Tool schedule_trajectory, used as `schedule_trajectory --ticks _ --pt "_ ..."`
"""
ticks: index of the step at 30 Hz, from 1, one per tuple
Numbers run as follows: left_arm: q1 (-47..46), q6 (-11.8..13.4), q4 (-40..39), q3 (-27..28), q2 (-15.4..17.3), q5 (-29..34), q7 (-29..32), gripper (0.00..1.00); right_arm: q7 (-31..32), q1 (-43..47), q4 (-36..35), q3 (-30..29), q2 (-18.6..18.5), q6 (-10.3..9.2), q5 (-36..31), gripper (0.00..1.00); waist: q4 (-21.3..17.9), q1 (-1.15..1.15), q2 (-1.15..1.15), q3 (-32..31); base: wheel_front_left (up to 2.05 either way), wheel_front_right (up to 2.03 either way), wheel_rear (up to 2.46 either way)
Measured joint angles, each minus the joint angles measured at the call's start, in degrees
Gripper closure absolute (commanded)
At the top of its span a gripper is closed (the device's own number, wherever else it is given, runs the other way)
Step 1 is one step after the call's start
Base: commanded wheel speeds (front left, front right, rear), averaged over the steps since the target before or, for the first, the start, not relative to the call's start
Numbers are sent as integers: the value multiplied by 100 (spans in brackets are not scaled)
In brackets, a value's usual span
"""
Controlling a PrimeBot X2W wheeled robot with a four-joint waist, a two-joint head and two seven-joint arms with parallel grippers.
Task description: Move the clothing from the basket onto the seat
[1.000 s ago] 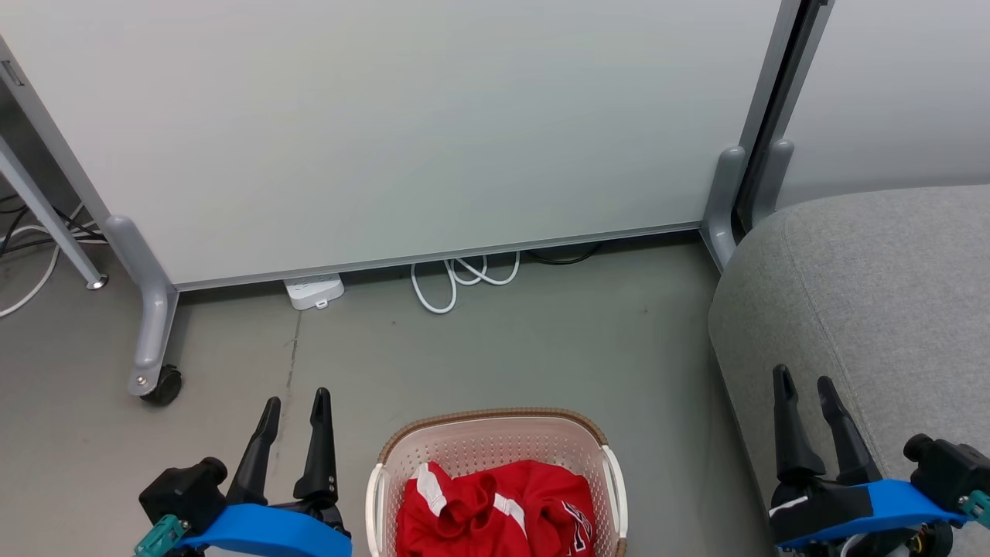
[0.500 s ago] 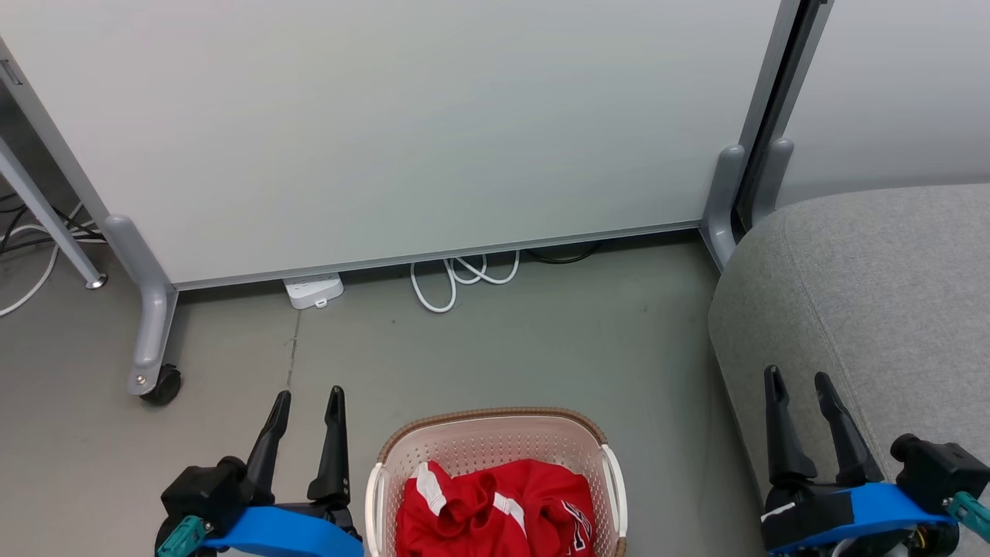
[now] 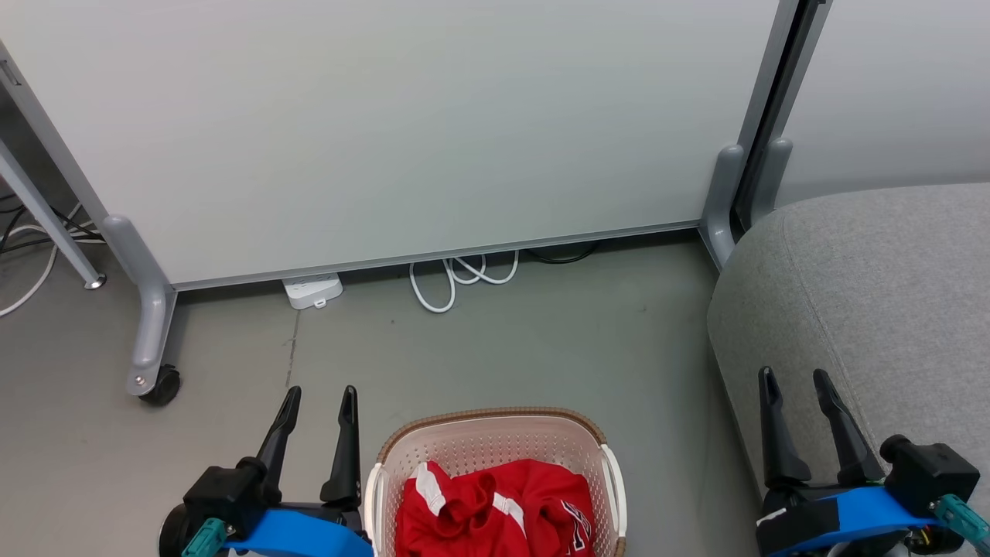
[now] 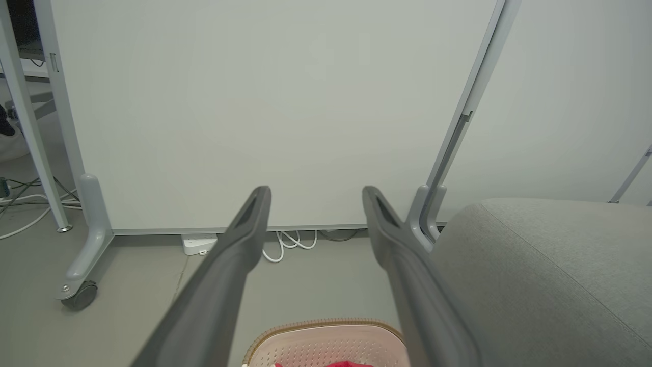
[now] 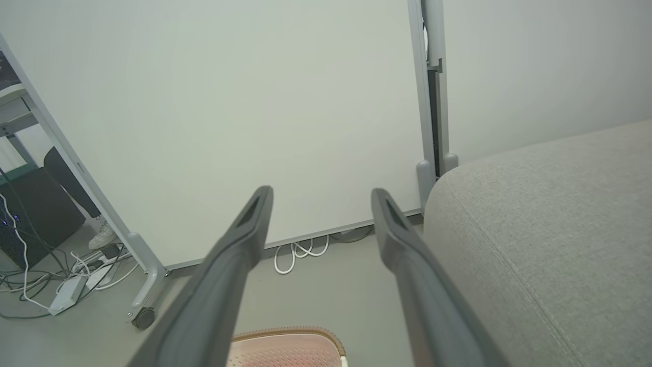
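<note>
The red clothing [image 3: 495,510] with white stripes lies crumpled inside the cream perforated basket [image 3: 495,441] on the floor at the bottom middle of the head view. My left gripper [image 3: 321,394] stands open just left of the basket's rim, nothing between its fingers. My right gripper [image 3: 795,379] is open too, hovering over the front left edge of the grey seat [image 3: 889,294]. In the left wrist view the left gripper [image 4: 316,196] frames the basket's rim, with the seat [image 4: 550,275] to the right. The right gripper [image 5: 321,196] looks over the basket rim [image 5: 290,336] and seat [image 5: 550,229].
A white partition panel on grey castor feet [image 3: 155,371] stands behind the basket. A white power strip [image 3: 313,290] and coiled white cable [image 3: 460,278] lie under its edge. More cables and a person's shoe [image 5: 104,237] show far left in the right wrist view.
My left gripper has slid right, closer to the basket's left rim. The right gripper has shifted slightly left. Basket and clothing have not moved.
</note>
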Motion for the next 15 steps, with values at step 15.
schedule_trajectory --ticks 15 --pt "-15 57 46 -97 7 536 -149 0 -144 48 -26 27 -4 0 -553 0 5 0 0 -11 0 0 0"
